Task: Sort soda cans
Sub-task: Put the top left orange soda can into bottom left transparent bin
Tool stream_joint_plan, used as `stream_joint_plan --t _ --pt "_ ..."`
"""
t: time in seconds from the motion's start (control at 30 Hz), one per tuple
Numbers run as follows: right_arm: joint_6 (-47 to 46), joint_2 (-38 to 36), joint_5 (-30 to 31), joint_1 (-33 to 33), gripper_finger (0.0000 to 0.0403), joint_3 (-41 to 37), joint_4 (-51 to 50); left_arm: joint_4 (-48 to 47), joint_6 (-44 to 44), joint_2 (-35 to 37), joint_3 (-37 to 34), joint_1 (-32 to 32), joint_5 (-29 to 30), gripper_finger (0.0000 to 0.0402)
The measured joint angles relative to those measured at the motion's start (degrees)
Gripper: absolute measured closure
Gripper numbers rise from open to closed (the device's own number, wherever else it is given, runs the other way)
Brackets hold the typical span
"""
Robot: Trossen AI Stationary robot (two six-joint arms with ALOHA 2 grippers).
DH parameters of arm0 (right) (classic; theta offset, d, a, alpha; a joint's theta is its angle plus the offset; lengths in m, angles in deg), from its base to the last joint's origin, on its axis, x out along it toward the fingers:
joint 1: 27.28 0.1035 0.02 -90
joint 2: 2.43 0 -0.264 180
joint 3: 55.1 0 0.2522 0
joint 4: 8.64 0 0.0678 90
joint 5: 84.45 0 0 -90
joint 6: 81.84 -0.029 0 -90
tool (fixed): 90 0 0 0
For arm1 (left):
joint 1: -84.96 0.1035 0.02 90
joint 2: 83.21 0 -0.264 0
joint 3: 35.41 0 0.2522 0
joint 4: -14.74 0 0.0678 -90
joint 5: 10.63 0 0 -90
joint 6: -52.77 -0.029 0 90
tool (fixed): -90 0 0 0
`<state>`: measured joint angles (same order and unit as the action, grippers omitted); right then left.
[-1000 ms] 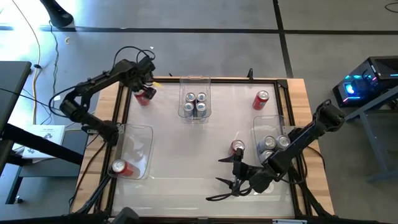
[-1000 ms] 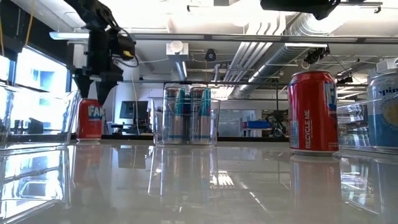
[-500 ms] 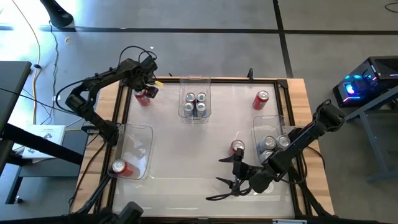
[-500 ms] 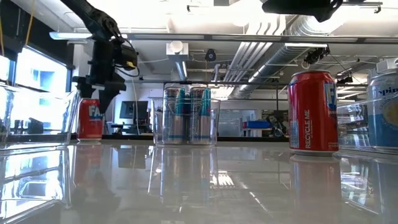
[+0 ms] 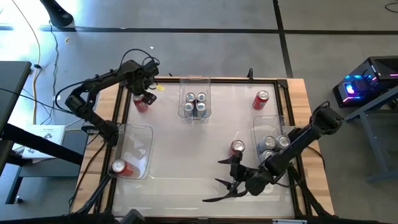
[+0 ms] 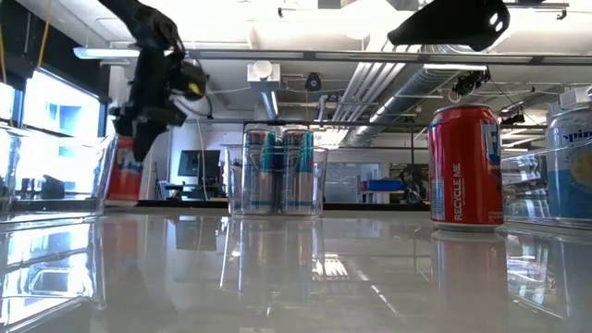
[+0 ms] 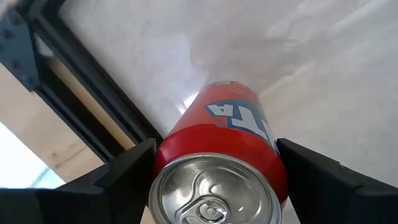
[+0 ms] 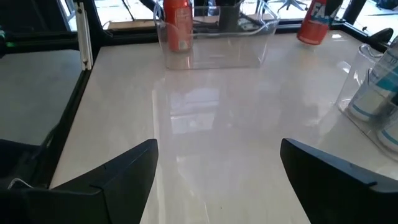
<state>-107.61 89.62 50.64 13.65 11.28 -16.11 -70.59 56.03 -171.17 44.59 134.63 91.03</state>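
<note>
The left gripper point(image 7: 214, 180) is clamped on a red can point(image 7: 217, 168) at the table's far left corner, the can tilted. It should be lifted clear before being carried to the left bin point(image 5: 138, 134). The right gripper point(image 5: 231, 180), fingers apart, waits at the near edge.

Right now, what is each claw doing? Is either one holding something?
Left claw: closed around a tilted red can at the table's far left corner.
Right claw: open, holding nothing, near the table's front edge.
</note>
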Motion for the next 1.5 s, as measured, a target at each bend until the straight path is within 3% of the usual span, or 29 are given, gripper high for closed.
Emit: stream_joint_plan --t 0.2,0.47,0.6,0.77,0.93,1.2,1.5 --pt "3.57 0.0 1.59 0.0 0.0068 0.0 2.79 -4.71 -3.03 3.48 6.46 -7.63 0.32 0.0106" --pt "3.88 -0.02 2.06 0.0 0.0068 0.0 3.26 -11.94 5.57 11.44 16.48 -24.09 -4.49 0.0107" --pt "6.03 -0.02 2.36 -0.06 0.0068 0.0 4.38 -13.32 2.95 15.55 17.22 -36.18 -10.38 0.0107" --pt "7.22 -0.07 2.36 -0.04 0.0068 0.0 5.3 -19.49 8.62 16.51 17.06 -50.19 -7.77 0.0107" --pt "7.42 -0.09 2.33 -0.04 0.0068 0.0 5.5 -18.27 16.86 16.05 16.52 -58.78 -7.91 0.0107" --pt "7.75 -0.11 2.29 -0.04 0.0068 0.0 5.88 -18.46 25.48 15.88 8.53 -67.3 -10.0 0.0107" --pt "8.27 -0.11 2.2 -0.02 0.0068 0.0 5.96 -18.25 26.81 16.76 -5.21 -68.61 -12.36 0.0107"
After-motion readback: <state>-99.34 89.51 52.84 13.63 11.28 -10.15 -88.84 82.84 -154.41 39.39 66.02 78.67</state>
